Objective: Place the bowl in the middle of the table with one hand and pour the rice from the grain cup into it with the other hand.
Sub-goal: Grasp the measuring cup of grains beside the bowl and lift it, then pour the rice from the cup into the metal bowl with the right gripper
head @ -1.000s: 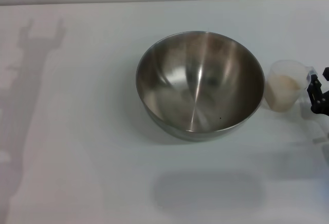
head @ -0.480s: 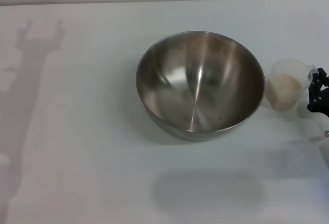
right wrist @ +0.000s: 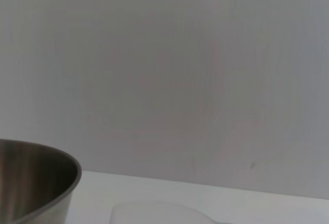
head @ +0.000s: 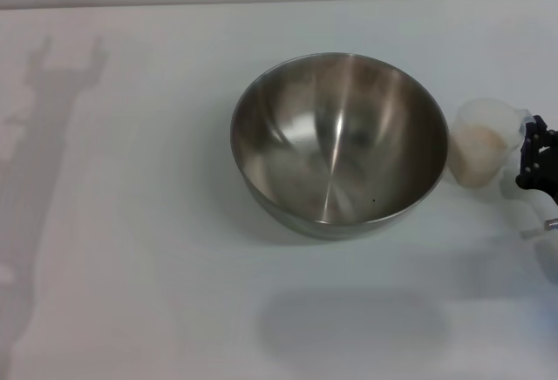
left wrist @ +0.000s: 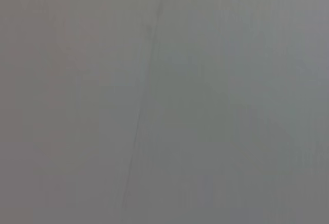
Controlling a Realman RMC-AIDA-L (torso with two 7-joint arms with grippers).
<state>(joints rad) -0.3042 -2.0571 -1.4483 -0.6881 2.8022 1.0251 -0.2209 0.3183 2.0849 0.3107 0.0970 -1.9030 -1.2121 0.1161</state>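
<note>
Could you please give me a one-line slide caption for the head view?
Empty bowl mid-table; right gripper at the cup of rice beside it.

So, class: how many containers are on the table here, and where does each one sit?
2. The bowl stands near the middle of the table, empty. The grain cup, holding rice, stands close by on its right, next to the right gripper. None seems hidden.

Black angular right hand [head: 536, 167], small silver screw beneath
</note>
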